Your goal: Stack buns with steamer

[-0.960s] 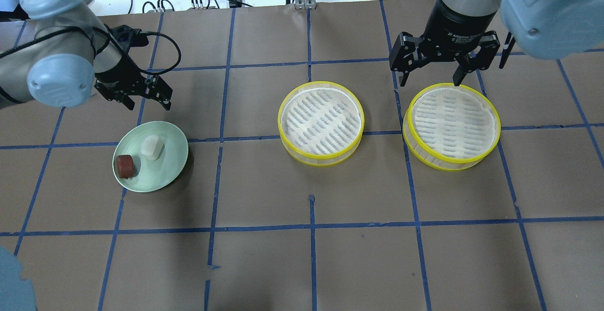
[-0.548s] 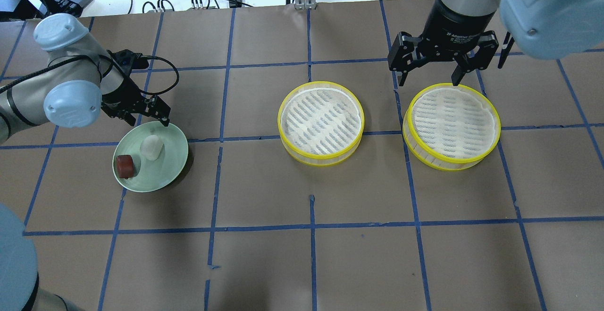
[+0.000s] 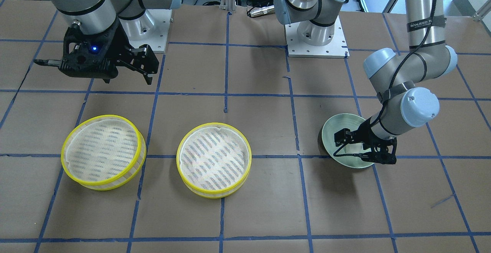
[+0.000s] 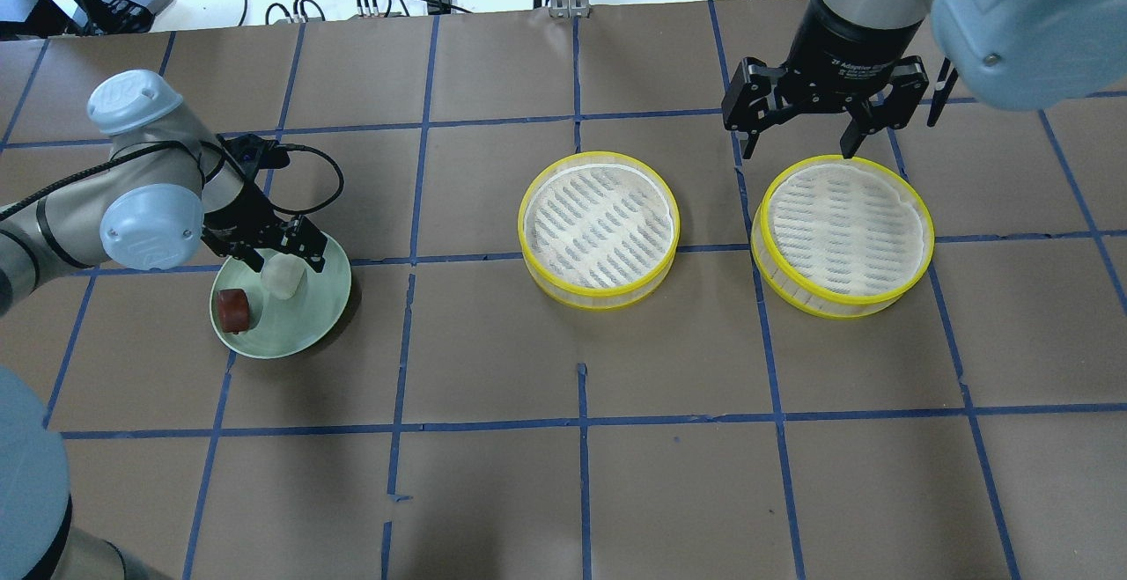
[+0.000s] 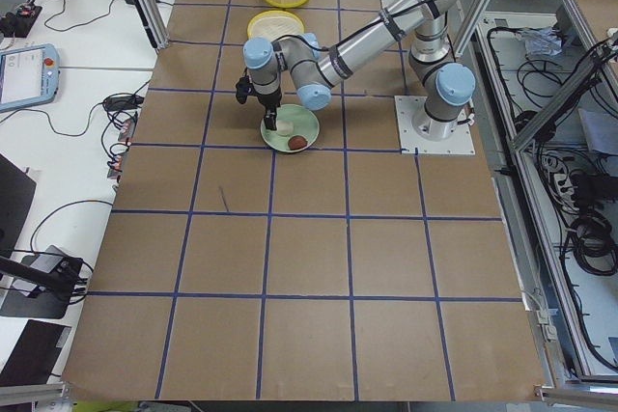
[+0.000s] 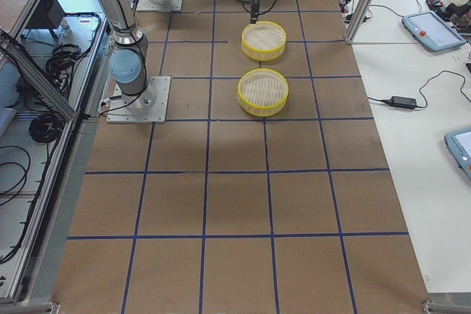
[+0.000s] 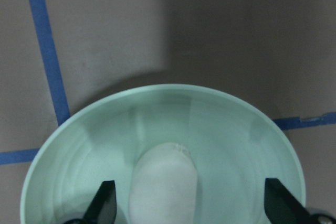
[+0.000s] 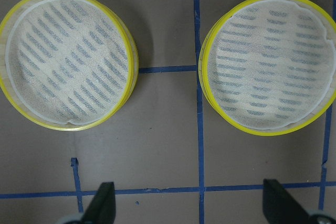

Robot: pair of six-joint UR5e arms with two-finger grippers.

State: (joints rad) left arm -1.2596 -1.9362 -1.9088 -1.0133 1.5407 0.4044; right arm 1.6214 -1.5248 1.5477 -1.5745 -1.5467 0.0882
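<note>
Over the plate (image 4: 327, 303) the left hand (image 4: 286, 252) hangs low with its two fingers spread wide. It grips nothing. The white bun (image 4: 283, 279) sits on the plate between those fingers. The red bun (image 4: 234, 310) sits on the same plate, just beside the white one, on the side nearer the robot.

Some things could go wrong. In the wrist camera the white bun is not in the middle of the gap. It sits closer to one finger. I think that finger would hit it first and push it. The bun is round and the plate looks smooth, so it may roll or slip out. If the hand goes too low, a fingertip could press on the plate and tip it or slide it on the bench (image 4: 493, 492). A sideways push could also bump the red bun.

The left arm (image 3: 418, 107) is bent, and its wrist turns the hand almost straight down at the plate. Both trays are far from the plate, the near tray (image 4: 600, 226) and the far tray (image 4: 843, 232), and both are empty. The right hand (image 4: 800, 155) hangs high over the bench, between the two trays, fingers wide apart, with nothing in it.
</note>
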